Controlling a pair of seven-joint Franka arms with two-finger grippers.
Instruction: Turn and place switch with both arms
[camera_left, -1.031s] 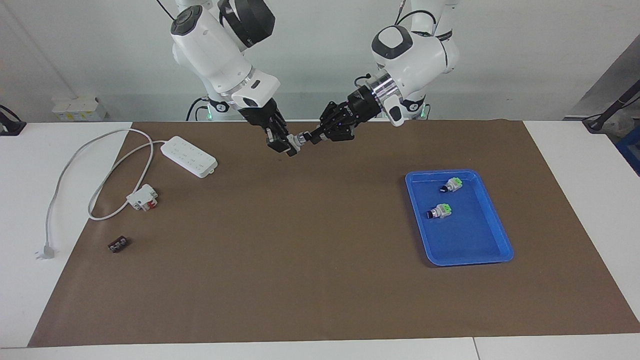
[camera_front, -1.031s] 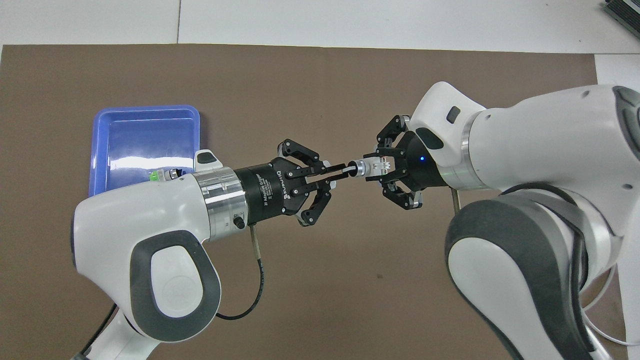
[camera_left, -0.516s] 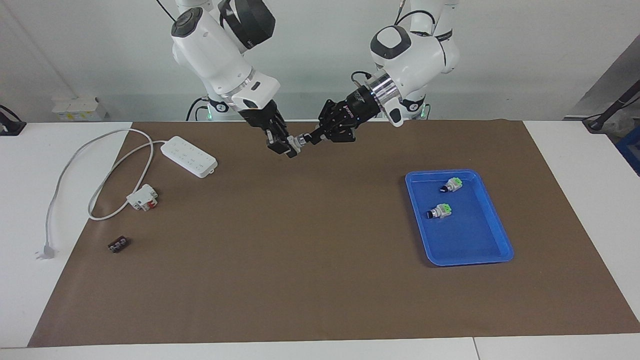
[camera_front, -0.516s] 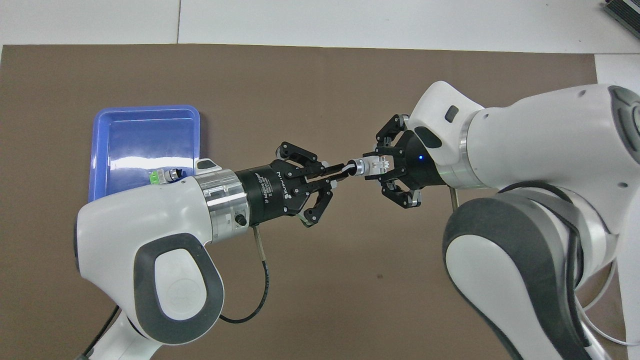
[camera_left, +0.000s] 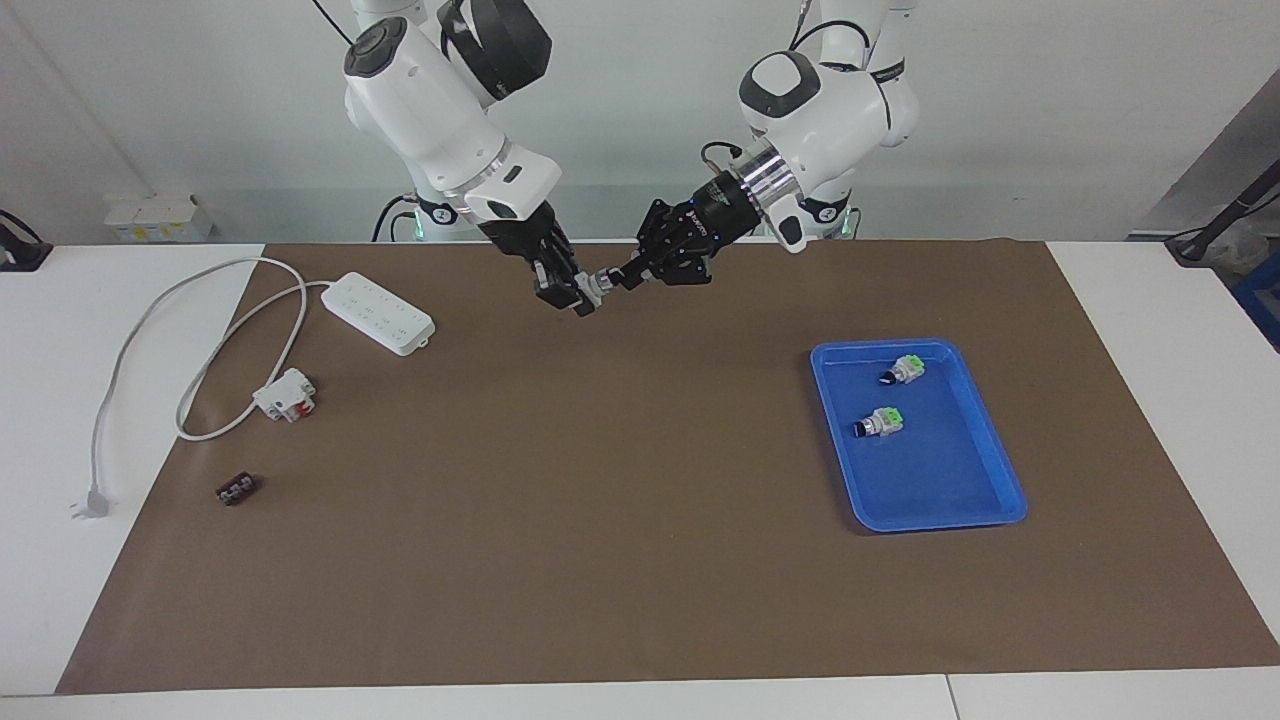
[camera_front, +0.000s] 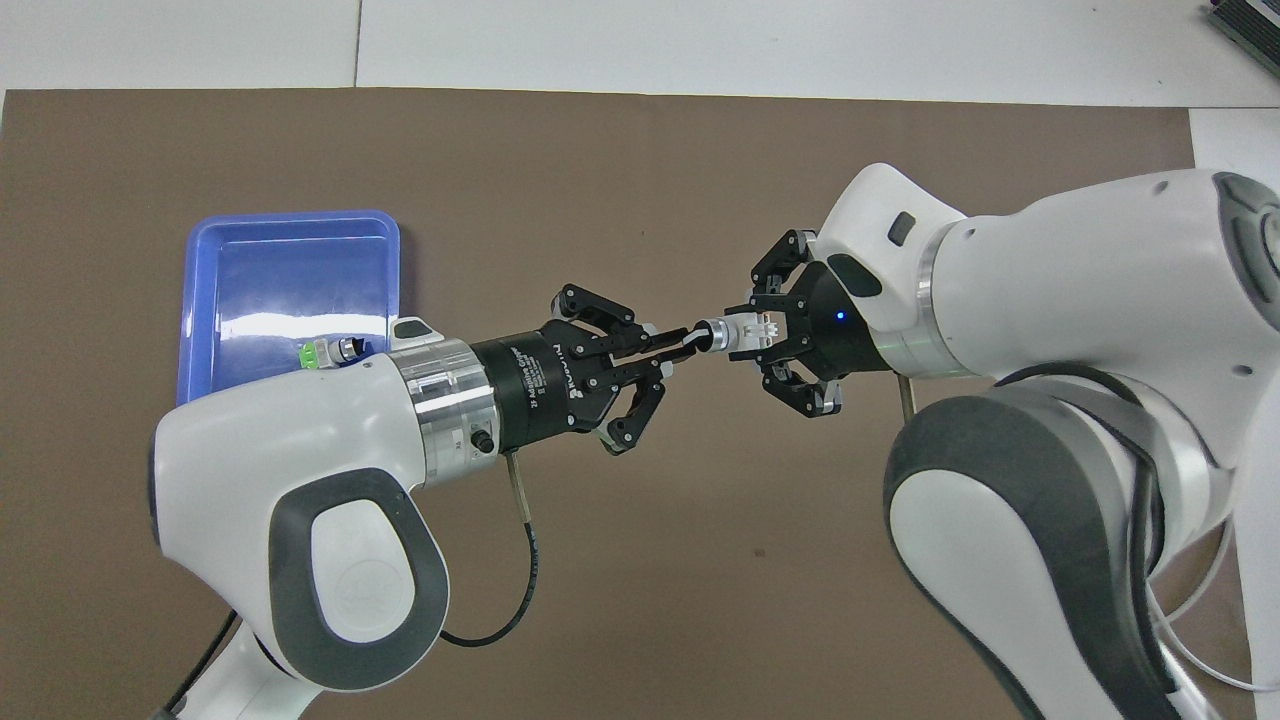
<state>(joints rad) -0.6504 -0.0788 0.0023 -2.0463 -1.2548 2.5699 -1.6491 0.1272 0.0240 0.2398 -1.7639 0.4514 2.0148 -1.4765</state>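
Brown mat (camera_left: 620, 520) under everything; take the blue tray (camera_left: 990, 470) as your landmark. Your switch (camera_front: 738, 333) hangs in mid-air over bare mat, well apart from the tray, toward the right arm's end. Right gripper (camera_front: 765, 335) is clamped on its pale body; left gripper (camera_front: 690, 342) has its fingertips pinched on the black knob end. Two green-ended switches (camera_left: 880, 423) lie inside the tray. White power strip (camera_left: 378, 312) sits well apart from the tray, at the right arm's end.
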